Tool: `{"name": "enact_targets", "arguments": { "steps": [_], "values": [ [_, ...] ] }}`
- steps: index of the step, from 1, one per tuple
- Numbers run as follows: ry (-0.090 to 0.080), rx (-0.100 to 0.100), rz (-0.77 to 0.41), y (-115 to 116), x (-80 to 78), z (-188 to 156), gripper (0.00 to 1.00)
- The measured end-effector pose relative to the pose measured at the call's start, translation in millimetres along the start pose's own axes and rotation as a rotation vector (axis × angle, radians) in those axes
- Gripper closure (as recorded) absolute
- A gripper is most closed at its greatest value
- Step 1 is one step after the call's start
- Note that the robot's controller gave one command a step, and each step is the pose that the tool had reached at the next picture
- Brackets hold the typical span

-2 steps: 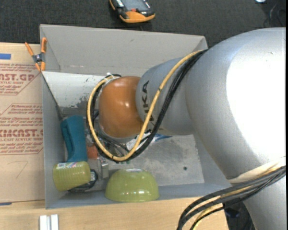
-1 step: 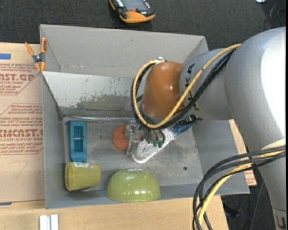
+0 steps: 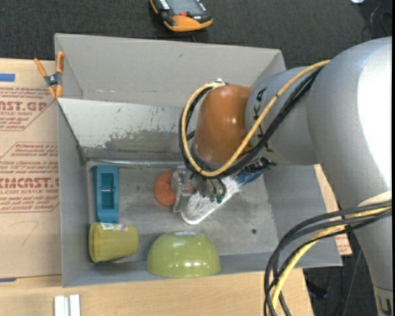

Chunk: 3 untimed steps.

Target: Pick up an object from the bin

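Note:
My gripper [image 3: 184, 191] reaches down in the middle of the bin, under the orange wrist cover. An orange ball-like thing [image 3: 163, 191] lies just to its left, touching or nearly touching the left finger. A white shoe-like thing with dark markings [image 3: 207, 203] lies right under and to the right of the fingers. I cannot tell whether anything sits between the fingers.
A teal rectangular block [image 3: 106, 193] lies along the bin's left side. A yellow-green cup [image 3: 112, 242] lies on its side at the front left. An upturned yellow-green bowl [image 3: 183, 255] rests at the front middle. The arm covers the bin's right part.

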State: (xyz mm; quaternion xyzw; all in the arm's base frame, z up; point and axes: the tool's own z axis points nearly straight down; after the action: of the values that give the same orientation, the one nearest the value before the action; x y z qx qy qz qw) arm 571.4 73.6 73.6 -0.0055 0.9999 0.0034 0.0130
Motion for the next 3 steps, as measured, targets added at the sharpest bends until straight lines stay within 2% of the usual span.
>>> {"name": "enact_targets", "arguments": {
  "steps": [1,2,3],
  "values": [
    [0.014,0.001,0.0,0.2,3.7,-22.8,1.0],
    [0.004,0.0,0.0,0.8,0.1,-64.6,1.0],
    [0.005,0.0,0.0,1.0,-0.7,-95.1,1.0]
  ]
}}
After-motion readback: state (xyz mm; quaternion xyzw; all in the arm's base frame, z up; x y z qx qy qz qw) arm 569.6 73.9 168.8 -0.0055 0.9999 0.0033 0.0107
